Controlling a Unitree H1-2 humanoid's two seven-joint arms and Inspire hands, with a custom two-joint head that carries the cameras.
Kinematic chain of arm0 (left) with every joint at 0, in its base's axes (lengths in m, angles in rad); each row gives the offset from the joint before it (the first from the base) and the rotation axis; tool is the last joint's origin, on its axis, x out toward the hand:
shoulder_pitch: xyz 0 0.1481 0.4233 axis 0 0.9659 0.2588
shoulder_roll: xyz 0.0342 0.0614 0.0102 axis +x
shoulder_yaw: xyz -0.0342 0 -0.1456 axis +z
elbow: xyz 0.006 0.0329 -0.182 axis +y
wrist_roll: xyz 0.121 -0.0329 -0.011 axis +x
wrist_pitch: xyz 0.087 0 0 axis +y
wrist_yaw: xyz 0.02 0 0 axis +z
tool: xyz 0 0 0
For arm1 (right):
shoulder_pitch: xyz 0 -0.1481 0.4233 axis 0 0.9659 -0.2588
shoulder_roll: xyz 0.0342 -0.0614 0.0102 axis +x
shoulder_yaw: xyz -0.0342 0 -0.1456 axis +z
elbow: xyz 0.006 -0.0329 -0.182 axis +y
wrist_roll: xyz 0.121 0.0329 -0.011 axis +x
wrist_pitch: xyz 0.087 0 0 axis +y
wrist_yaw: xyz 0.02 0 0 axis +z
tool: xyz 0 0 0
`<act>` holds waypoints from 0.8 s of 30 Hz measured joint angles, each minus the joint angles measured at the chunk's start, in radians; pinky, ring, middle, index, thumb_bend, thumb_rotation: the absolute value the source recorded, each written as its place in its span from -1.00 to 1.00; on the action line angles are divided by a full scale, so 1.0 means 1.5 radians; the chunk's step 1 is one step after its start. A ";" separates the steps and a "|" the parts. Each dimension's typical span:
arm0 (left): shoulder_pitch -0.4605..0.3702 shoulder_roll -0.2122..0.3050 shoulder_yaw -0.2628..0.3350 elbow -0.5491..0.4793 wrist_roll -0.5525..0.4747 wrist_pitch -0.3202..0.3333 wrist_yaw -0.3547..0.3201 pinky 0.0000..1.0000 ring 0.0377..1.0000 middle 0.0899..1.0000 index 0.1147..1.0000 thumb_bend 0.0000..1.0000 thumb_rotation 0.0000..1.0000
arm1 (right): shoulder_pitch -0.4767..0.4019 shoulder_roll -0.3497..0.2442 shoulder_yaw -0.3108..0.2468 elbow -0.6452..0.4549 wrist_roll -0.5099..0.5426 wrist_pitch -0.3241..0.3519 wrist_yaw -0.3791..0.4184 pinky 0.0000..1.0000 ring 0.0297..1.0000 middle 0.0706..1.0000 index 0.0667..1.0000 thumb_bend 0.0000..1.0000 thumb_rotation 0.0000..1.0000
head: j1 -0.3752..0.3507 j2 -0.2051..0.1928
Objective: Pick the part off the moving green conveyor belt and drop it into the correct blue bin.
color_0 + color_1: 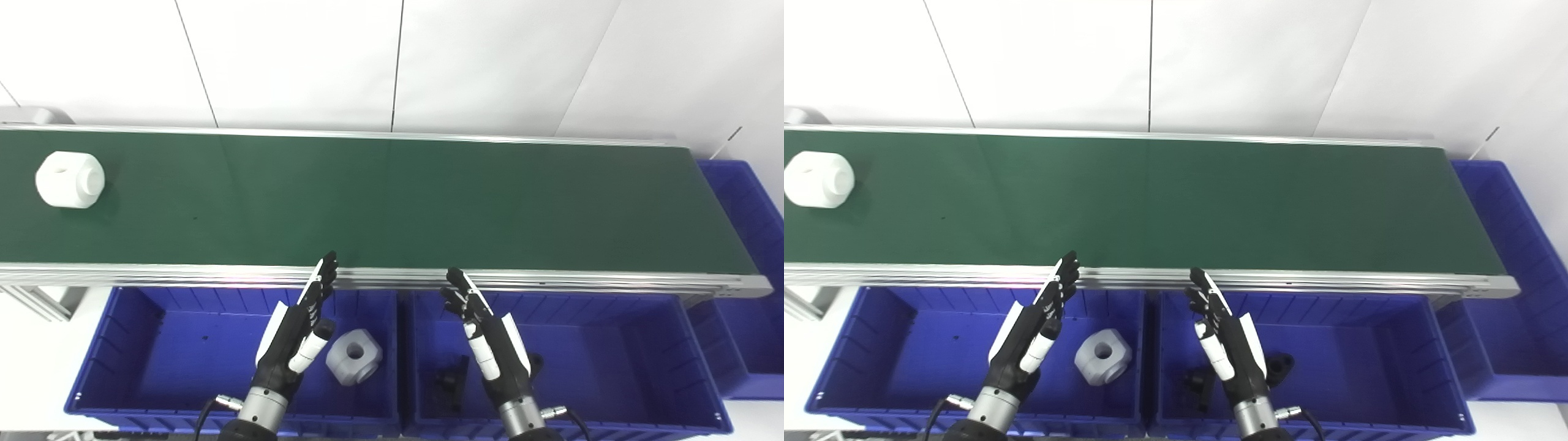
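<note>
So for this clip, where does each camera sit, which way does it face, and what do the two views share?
Left eye view: on the head, looking down at the green conveyor belt and blue bins; left hand and right hand rise from the bottom edge.
Right eye view: on the head, beside it; same downward look, everything sits further left.
Shared: white part on the belt, white part in the left bin, dark parts in the right bin, both hands open.
</note>
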 measured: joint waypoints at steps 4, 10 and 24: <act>0.000 0.000 0.000 0.000 0.000 0.000 0.000 1.00 1.00 1.00 0.98 0.80 0.90 | 0.000 0.000 0.000 0.000 0.000 0.000 0.000 0.76 0.79 0.90 0.89 0.74 0.99 | -0.001 0.000; 0.000 0.000 0.000 0.000 0.000 0.000 0.000 1.00 1.00 1.00 0.98 0.81 0.89 | 0.000 0.000 0.000 -0.001 0.000 0.000 0.000 0.76 0.79 0.90 0.89 0.72 0.98 | -0.002 0.000; 0.000 0.000 -0.001 0.000 0.000 0.000 0.000 1.00 1.00 1.00 0.98 0.80 0.89 | 0.000 0.000 0.000 -0.002 0.000 0.000 0.003 0.75 0.78 0.89 0.90 0.73 0.98 | -0.003 -0.001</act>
